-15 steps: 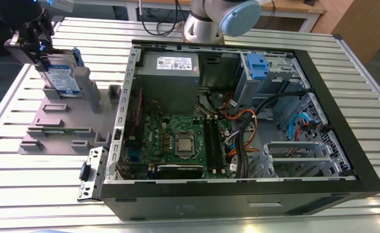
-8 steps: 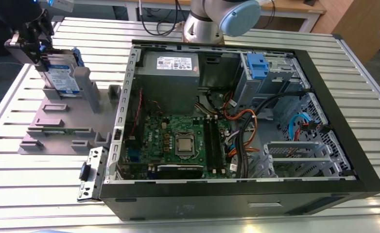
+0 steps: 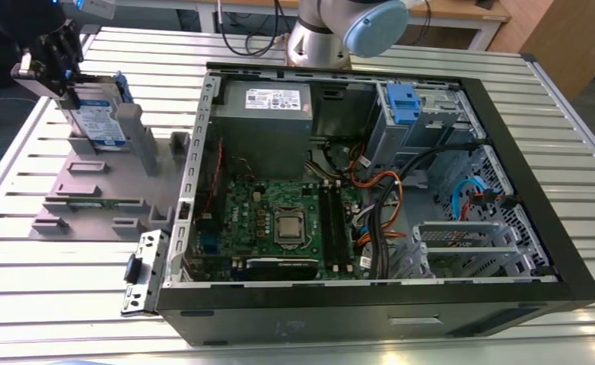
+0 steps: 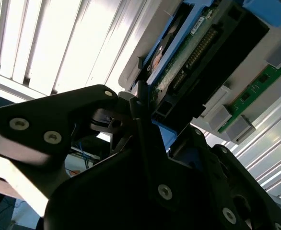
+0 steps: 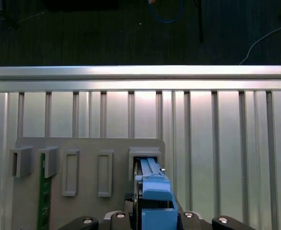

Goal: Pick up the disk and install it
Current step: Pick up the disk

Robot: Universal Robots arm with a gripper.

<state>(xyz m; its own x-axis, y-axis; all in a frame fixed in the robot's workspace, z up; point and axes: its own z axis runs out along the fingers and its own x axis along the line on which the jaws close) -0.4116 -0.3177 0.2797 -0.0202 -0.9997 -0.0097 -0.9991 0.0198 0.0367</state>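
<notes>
Standing on edge in a slot of the grey fixture (image 3: 84,182), the disk (image 3: 103,122) is near the far corner of the slatted table (image 3: 33,258), on the exterior view's left. Its white-and-blue label faces the fixture's other slots, and the open computer case (image 3: 379,308) fills the middle of the table. The slot wall hides the disk's lower part, so how deep it sits cannot be told. The gripper (image 3: 62,80) is clamped on the disk's upper edge. In the exterior view its black body covers that edge and the fingertips are hard to make out. In the second wrist view one of the fingers (image 4: 140,120) lies flat against the disk's side, with the blue bracket (image 4: 163,134) showing in the gap. The far finger is mostly lost in dark housing. In the first wrist view the bracket's top runs down to the picture's lower edge, where the gripper's body is cut off, and a green circuit board (image 5: 44,196) stands in another slot near the fixture's opposite end. The arm (image 3: 323,34) rises at the table's far edge behind the case and is cut off by the frame. Inside the case, cables cover part of the drive bay (image 3: 419,114) at its far corner.
</notes>
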